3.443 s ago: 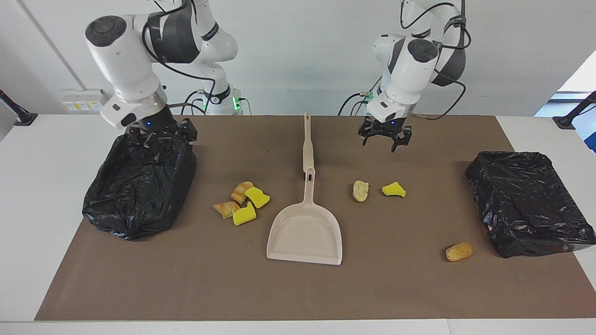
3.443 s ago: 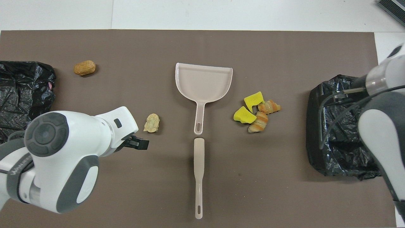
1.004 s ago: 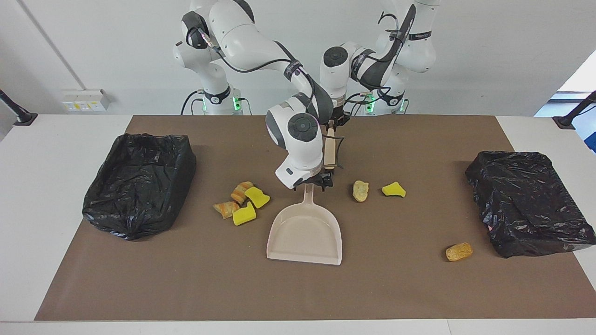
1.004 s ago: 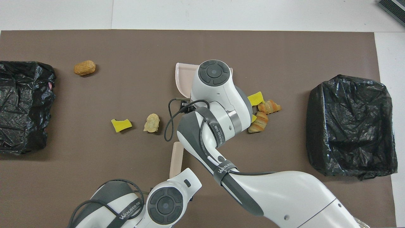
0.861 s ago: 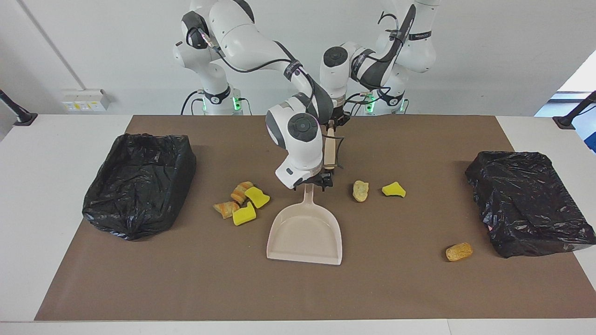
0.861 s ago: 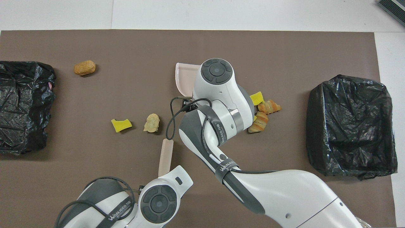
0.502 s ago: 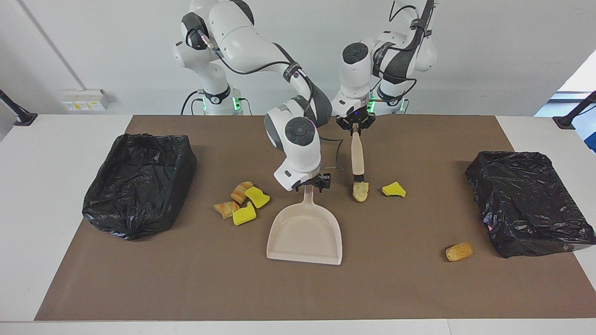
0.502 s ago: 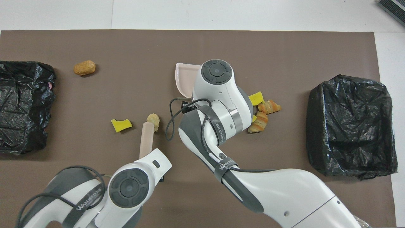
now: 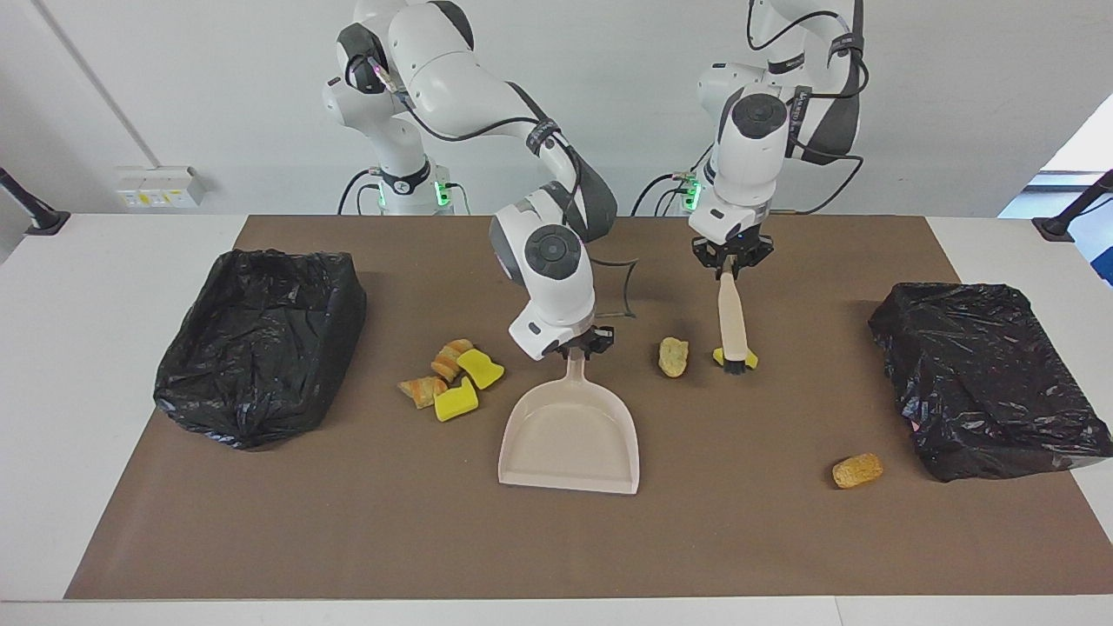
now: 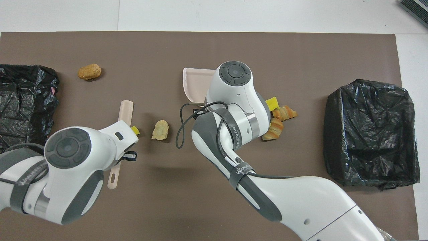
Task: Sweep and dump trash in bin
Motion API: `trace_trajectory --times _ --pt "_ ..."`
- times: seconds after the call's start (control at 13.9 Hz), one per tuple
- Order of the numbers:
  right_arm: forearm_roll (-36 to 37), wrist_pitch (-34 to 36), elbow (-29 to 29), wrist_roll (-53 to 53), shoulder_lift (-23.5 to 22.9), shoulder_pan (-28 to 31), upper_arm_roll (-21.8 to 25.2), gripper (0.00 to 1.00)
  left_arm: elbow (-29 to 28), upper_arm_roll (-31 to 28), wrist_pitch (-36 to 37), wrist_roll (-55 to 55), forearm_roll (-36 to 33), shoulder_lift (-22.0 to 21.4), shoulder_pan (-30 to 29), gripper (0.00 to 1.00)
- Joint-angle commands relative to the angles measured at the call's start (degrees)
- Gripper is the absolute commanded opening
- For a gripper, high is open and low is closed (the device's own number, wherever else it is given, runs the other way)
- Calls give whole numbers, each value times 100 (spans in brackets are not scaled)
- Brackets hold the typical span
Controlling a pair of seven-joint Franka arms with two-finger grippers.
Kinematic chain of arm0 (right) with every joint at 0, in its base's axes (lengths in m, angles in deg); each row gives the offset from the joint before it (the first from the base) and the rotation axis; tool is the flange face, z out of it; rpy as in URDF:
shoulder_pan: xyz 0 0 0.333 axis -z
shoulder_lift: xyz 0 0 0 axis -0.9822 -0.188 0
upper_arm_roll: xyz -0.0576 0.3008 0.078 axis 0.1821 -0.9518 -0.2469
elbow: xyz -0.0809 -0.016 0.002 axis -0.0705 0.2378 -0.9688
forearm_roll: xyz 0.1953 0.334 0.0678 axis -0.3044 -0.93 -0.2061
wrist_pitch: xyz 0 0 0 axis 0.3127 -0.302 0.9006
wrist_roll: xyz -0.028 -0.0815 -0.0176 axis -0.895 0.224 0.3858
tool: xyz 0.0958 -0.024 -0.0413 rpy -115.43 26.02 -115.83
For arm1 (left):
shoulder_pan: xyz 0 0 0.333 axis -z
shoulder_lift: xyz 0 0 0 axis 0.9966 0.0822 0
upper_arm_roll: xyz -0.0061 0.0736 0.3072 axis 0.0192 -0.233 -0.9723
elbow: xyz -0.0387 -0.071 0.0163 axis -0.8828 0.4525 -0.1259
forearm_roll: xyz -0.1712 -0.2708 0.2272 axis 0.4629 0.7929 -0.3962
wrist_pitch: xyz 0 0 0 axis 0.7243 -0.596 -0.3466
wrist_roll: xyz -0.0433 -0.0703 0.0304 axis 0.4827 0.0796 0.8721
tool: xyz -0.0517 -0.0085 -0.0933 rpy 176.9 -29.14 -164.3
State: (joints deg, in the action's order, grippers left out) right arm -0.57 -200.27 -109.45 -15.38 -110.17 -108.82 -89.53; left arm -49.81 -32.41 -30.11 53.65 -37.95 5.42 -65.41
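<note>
Because two bins lined with black bags, one (image 9: pixel 259 343) at the right arm's end of the brown mat (image 9: pixel 556 539) and one (image 9: pixel 987 378) at the left arm's end, flank the work, the beige dustpan (image 9: pixel 569 435) lies between them, its mouth turned away from the robots, ready to take sweepings. Its handle is clamped in the right gripper (image 9: pixel 581 345), while the left gripper (image 9: pixel 730 261) is shut on a small brush (image 9: pixel 730 322), bristles down at a yellow sponge bit (image 9: pixel 746 357). Of the trash, four chunks (image 9: pixel 448 378) cluster beside the pan toward the right arm's end, a pale lump (image 9: pixel 673 356) lies near the brush, and a tan lump (image 9: pixel 857 469) sits near the left-end bin.

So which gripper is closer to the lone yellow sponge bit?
Left. The left gripper holds the brush roughly level over the yellow sponge bit; the right gripper grips the dustpan handle.
</note>
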Motion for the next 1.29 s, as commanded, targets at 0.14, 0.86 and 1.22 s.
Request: trace_trajectory --times 0.14,0.86,1.22 --pt "-569 -92 -111 1293 62 161 -56 0 1143 63 -297 -1398 -80 993 -1054 0" --pt "1118 58 -637 3462 861 371 -29 0 3163 62 -1159 -2753 -933 2944 -2330 0" --pt "1512 418 -998 5222 1302 645 -29 0 3228 80 -1133 -2779 -854 3104 -2357 0"
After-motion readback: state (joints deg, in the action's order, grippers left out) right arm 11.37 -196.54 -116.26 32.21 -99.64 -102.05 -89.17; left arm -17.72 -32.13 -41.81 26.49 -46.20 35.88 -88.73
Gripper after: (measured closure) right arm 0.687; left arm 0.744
